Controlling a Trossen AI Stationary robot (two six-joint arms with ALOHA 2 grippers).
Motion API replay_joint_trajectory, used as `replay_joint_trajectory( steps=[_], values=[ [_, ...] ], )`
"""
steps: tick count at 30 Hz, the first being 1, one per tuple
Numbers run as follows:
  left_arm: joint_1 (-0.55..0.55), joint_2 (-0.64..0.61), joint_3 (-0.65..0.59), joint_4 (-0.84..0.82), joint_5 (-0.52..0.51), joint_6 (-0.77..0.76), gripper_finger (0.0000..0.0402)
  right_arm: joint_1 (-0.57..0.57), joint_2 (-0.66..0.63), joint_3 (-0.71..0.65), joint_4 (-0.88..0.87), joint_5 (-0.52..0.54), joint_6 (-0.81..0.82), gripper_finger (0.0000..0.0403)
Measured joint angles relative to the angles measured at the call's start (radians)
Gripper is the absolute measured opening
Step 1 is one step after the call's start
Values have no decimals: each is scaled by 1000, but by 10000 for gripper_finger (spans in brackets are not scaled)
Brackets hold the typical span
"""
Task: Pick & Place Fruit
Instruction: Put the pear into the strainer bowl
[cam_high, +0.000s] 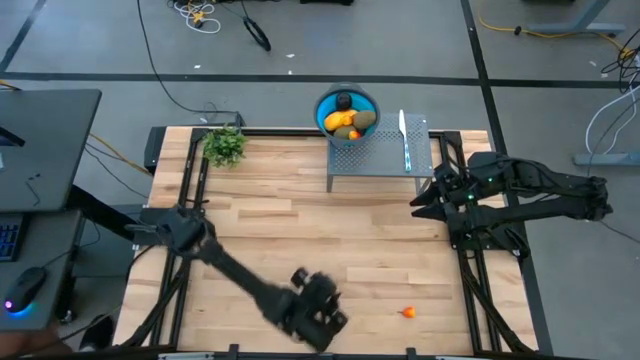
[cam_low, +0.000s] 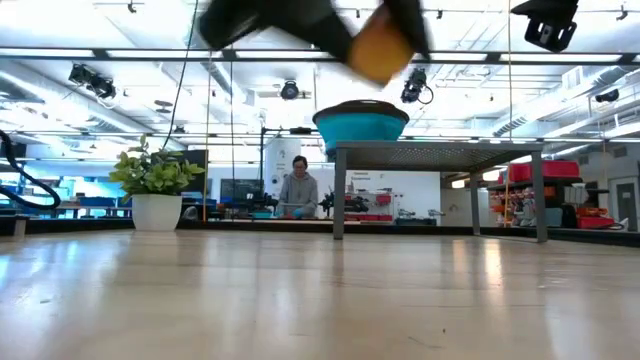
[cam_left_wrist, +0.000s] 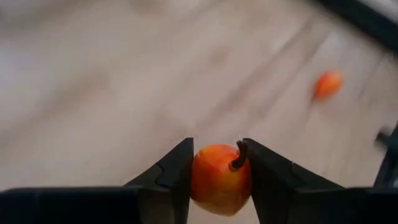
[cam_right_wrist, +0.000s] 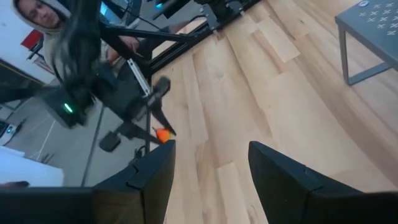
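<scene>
Wood table (cam_high: 300, 200). Blue bowl (cam_high: 347, 108) at far edge holds most fruit. Left gripper (cam_left_wrist: 217, 171), well toward the near edge from the bowl, clamps orange-red fruit (cam_left_wrist: 219, 179); another piece (cam_high: 408, 312) lies nearby. Right gripper (cam_right_wrist: 208, 158) spread, empty, beside the bowl's stand.

Seen from above: the left gripper (cam_high: 318, 312) hangs over the wooden table's (cam_high: 300, 215) near edge, a small orange fruit (cam_high: 408, 312) beside it; the blue bowl (cam_high: 346, 110) on a grey stand (cam_high: 380, 158) holds fruit.
</scene>
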Motion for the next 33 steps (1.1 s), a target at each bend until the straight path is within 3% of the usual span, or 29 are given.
replay_joint_trajectory(
  steps=[6,13,17,25,33],
  values=[
    [204,-125,65,65,45,330,135,49,0,0,-14,1,-3,210],
    [546,-179,222,239,316,720,136,155,0,0,-49,65,52,210],
    [737,-179,300,216,370,844,137,227,0,0,-47,163,106,210],
    [993,-178,287,56,438,887,139,319,16,0,15,366,192,210],
    [1068,-171,276,12,505,845,139,337,62,0,103,521,227,210]
  ],
)
